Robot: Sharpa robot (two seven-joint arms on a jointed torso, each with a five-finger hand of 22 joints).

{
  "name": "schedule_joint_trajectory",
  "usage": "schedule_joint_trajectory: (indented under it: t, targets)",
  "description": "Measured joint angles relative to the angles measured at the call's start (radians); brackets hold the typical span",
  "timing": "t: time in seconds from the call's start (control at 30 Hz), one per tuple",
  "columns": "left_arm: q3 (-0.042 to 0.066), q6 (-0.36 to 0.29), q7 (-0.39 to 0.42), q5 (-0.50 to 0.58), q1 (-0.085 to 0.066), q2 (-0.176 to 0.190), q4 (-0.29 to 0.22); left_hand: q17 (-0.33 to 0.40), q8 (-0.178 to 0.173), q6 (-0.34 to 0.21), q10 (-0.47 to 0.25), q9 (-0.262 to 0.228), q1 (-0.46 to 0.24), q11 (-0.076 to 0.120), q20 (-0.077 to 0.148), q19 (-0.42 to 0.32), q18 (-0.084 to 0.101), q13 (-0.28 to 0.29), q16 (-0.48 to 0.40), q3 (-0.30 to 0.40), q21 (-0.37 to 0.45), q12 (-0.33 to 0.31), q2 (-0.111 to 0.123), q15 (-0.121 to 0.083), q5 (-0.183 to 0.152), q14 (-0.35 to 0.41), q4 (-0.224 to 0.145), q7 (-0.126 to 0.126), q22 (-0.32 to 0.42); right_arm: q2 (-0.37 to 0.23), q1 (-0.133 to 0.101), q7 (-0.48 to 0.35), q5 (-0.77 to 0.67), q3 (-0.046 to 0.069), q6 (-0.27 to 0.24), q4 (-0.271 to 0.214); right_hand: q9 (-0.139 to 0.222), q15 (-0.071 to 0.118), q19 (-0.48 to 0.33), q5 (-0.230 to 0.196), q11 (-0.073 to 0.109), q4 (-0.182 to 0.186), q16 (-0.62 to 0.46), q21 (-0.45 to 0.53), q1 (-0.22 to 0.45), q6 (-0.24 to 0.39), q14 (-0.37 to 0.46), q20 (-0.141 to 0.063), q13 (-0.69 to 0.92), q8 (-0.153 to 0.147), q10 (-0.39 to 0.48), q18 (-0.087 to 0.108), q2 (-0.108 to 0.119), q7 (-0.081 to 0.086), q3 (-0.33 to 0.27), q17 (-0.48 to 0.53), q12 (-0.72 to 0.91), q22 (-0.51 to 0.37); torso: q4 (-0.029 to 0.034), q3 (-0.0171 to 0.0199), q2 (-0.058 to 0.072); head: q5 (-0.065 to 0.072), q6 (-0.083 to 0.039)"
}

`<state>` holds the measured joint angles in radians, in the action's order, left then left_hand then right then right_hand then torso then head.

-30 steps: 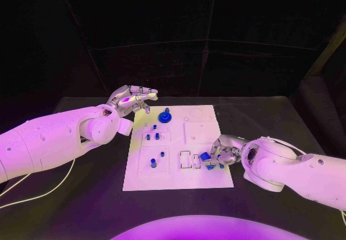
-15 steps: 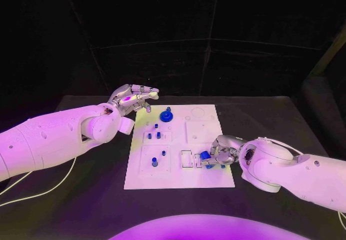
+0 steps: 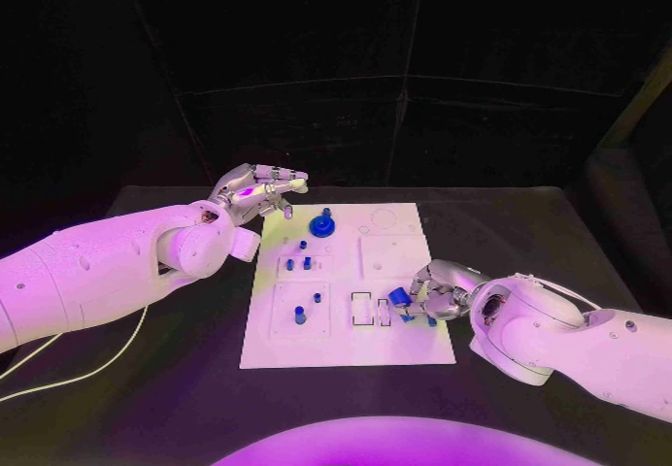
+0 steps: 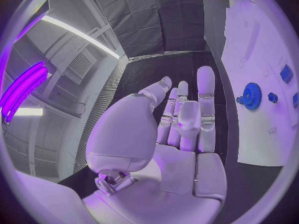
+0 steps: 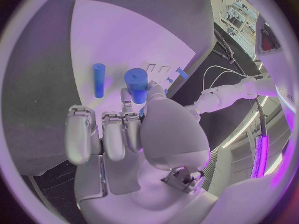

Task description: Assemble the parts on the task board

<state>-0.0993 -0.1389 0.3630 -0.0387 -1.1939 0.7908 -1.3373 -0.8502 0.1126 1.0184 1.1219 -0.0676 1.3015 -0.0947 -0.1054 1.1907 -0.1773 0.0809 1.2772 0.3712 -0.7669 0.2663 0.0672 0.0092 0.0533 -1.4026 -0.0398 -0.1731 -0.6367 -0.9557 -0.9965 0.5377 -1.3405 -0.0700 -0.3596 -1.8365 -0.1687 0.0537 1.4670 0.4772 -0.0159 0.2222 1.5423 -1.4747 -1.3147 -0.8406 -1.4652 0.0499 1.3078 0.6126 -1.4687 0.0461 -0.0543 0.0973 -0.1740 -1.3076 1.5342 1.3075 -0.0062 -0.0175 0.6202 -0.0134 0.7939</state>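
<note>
Silver fingers (image 5: 132,118) of the right hand (image 3: 437,294) pinch a blue cylinder (image 5: 136,84) just over the board (image 3: 392,342) at its right edge, near the slots (image 3: 371,310). A blue rod (image 5: 99,79) lies on the board beside it. The left hand (image 3: 257,189) hangs spread and empty by the board's far left corner, near the gear (image 3: 322,226).

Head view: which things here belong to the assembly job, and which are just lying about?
Part of the job:
task board
blue cylinder held by the right hand
blue gear
blue rod lying on the board
small blue pegs

Lying about:
white cable on the black table
left hand, idle
</note>
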Motion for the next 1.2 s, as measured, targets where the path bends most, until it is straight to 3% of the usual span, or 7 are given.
schedule_joint_trajectory:
  t: [0.2, 0.37, 0.7, 0.93, 1.1, 1.2]
  targets:
    - [0.000, 0.000, 0.000, 0.000, 0.000, -0.003, 0.001, 0.000, 0.000, 0.000, 0.000, 0.000, 0.000, 0.000, 0.000, 0.000, 0.000, 0.000, 0.000, 0.000, 0.000, 0.000, 0.000, 0.000, 0.000, 0.000, 0.000, 0.000, 0.001, 0.005, 0.000, -0.022, 0.049, 0.000, -0.063, -0.017, 0.000, 0.000, 0.000, 0.004, 0.000, 0.002, 0.000, 0.000, 0.000, 0.000, 0.000, 0.000, 0.000, 0.000, 0.000, 0.000, 0.000, 0.000, -0.002, 0.000, 0.003, 0.000, 0.0025, 0.0009, 0.000, -0.008, -0.003]
    - [0.000, 0.000, 0.000, 0.000, 0.001, -0.005, 0.002, 0.000, 0.000, -0.004, 0.000, 0.000, 0.000, 0.000, 0.000, 0.000, 0.000, 0.000, 0.000, 0.000, 0.000, 0.000, 0.000, 0.000, 0.000, 0.000, 0.000, -0.004, 0.001, 0.029, 0.000, -0.032, 0.079, 0.000, -0.079, -0.013, 0.000, 0.000, 0.000, 0.004, 0.000, 0.006, 0.000, 0.000, 0.000, 0.000, 0.000, 0.000, 0.000, 0.000, 0.000, 0.000, 0.000, 0.000, -0.006, 0.000, 0.003, 0.000, 0.0044, 0.0010, -0.001, -0.011, -0.005]
    - [0.000, 0.001, -0.001, 0.000, 0.001, -0.015, 0.004, 0.000, 0.000, -0.004, 0.000, 0.000, 0.000, 0.000, 0.000, 0.000, 0.000, 0.000, 0.000, 0.000, 0.000, 0.000, 0.000, 0.000, 0.000, 0.000, 0.000, -0.004, 0.000, 0.110, -0.001, -0.026, 0.114, 0.000, -0.049, 0.010, -0.008, 0.000, 0.000, -0.009, 0.000, 0.028, 0.004, -0.004, 0.021, 0.000, 0.000, 0.000, 0.000, 0.001, 0.000, 0.000, -0.019, 0.000, -0.028, 0.000, 0.003, 0.000, 0.0045, 0.0012, -0.001, -0.017, -0.013]
    - [0.000, 0.000, -0.001, 0.000, 0.001, -0.016, 0.004, 0.000, 0.000, -0.004, 0.000, 0.000, 0.000, 0.000, 0.000, 0.000, 0.000, 0.000, 0.000, 0.000, 0.000, 0.000, 0.000, 0.000, 0.000, 0.000, 0.000, -0.004, 0.000, 0.136, -0.001, -0.010, 0.123, 0.000, -0.026, 0.029, -0.011, 0.000, 0.000, -0.024, 0.002, 0.041, 0.004, -0.004, 0.046, -0.015, 0.000, 0.000, 0.000, 0.011, 0.002, 0.000, -0.013, -0.013, -0.041, 0.000, 0.003, 0.000, 0.0045, 0.0004, 0.000, -0.019, -0.014]
    - [0.000, 0.000, -0.001, 0.000, 0.002, -0.016, 0.004, 0.000, 0.000, -0.004, 0.000, 0.000, 0.000, 0.000, 0.000, 0.000, 0.000, 0.000, 0.000, 0.000, 0.000, 0.000, 0.000, 0.000, 0.000, 0.000, 0.000, -0.004, 0.000, 0.143, -0.001, 0.001, 0.125, 0.000, -0.018, 0.038, -0.010, 0.004, 0.000, -0.049, 0.004, 0.051, 0.004, -0.004, 0.058, -0.027, -0.004, 0.000, 0.000, 0.017, 0.004, 0.000, -0.015, -0.018, -0.051, 0.000, 0.003, 0.000, 0.0032, 0.0003, 0.000, -0.021, -0.014]
    - [0.000, 0.000, -0.001, 0.000, 0.002, -0.016, 0.004, 0.000, 0.000, -0.004, 0.000, 0.000, 0.000, 0.000, 0.000, 0.000, 0.000, 0.000, 0.000, 0.000, 0.000, 0.000, 0.000, 0.000, 0.000, 0.000, 0.000, -0.004, 0.000, 0.145, -0.001, 0.007, 0.125, 0.000, -0.014, 0.042, -0.010, 0.008, -0.002, -0.086, 0.008, 0.060, 0.004, -0.004, 0.070, -0.030, 0.000, -0.002, 0.000, 0.023, 0.001, 0.000, -0.018, -0.021, -0.060, 0.000, 0.003, 0.000, 0.0026, 0.0003, 0.000, -0.022, -0.013]
